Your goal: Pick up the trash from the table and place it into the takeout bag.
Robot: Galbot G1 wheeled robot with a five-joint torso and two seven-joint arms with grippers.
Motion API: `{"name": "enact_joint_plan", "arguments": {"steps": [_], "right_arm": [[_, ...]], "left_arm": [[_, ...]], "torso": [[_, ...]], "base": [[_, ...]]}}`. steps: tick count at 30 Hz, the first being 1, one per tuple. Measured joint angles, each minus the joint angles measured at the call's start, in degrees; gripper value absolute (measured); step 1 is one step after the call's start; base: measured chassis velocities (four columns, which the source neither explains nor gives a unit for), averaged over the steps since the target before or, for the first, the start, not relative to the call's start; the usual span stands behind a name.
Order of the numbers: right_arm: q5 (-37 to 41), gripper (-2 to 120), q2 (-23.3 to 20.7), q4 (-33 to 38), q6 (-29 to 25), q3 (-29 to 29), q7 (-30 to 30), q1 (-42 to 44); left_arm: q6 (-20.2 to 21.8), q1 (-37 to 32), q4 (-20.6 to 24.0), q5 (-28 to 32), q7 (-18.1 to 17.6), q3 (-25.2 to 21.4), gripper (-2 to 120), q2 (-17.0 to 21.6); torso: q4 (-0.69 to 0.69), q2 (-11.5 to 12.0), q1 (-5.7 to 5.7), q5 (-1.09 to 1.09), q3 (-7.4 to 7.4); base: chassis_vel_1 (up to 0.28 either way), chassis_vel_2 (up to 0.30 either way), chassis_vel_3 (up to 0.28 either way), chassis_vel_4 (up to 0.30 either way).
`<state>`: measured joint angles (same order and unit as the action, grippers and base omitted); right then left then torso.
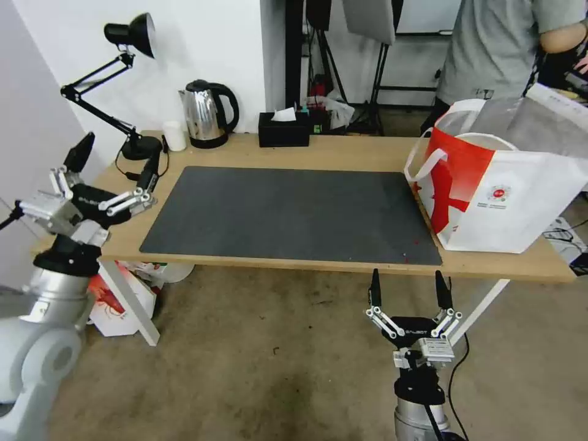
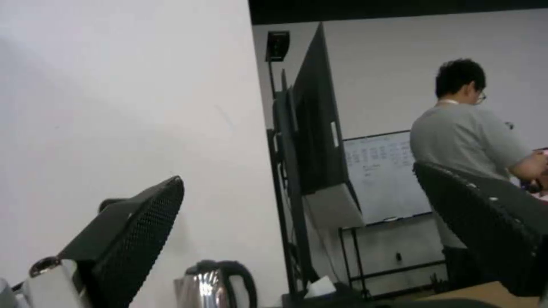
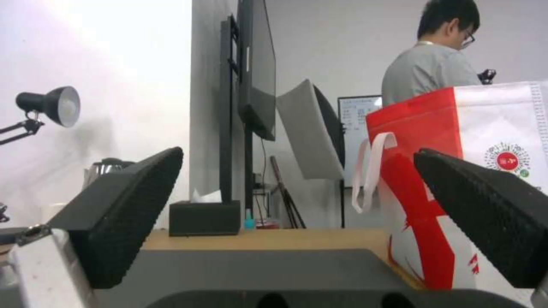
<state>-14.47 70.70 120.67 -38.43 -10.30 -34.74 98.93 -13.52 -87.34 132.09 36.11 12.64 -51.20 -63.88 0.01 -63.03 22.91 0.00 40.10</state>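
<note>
No readable text, bag logo (image 1: pixel 499 195) illegible

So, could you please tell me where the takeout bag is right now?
In the head view, the takeout bag stands upright at the table's right end, just beyond the dark mat's right edge.

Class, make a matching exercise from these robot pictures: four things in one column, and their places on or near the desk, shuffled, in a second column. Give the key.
Things:
1. takeout bag
2. kettle
3. right gripper
4. desk lamp

Places:
A. back left corner of the table
B. below the table's near edge, fingers open
C. right end of the table
D. back edge, beside the white cup

Pairs: 1-C, 2-D, 3-B, 4-A
</note>
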Motion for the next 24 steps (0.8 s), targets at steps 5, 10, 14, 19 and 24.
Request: {"name": "enact_joint_plan", "arguments": {"steps": [5,10,14,19,24], "right_arm": [[0.0,100,0.0,0.0,0.0,0.0,0.0,0.0],[0.0,100,0.0,0.0,0.0,0.0,0.0,0.0],[0.0,100,0.0,0.0,0.0,0.0,0.0,0.0],[0.0,100,0.0,0.0,0.0,0.0,0.0,0.0],[0.0,100,0.0,0.0,0.0,0.0,0.0,0.0]], "left_arm": [[-1.4,-2.5,0.6,-1.2,0.3,0.0,100,-3.0],[-2.3,-3.9,1.0,-2.3,0.4,0.9,100,-5.0],[-3.7,-6.4,1.5,-3.9,0.4,2.2,100,-7.8],[-7.1,-9.7,1.2,-7.1,0.3,4.3,100,-11.8],[-9.7,-12.2,0.1,-8.9,0.9,6.2,100,-13.8]], "torso": [[0.0,0.0,0.0,0.0,0.0],[-0.01,0.0,0.0,0.0,0.0],[-0.01,0.0,0.0,0.01,0.0],[0.0,0.0,0.0,0.0,0.0],[-0.01,0.0,0.0,0.0,0.01]], "base": [[0.0,0.0,0.0,0.0],[0.0,0.0,0.0,0.0],[0.0,0.0,0.0,0.0],[0.0,0.0,0.0,0.0],[0.0,0.0,0.0,0.0]]}}
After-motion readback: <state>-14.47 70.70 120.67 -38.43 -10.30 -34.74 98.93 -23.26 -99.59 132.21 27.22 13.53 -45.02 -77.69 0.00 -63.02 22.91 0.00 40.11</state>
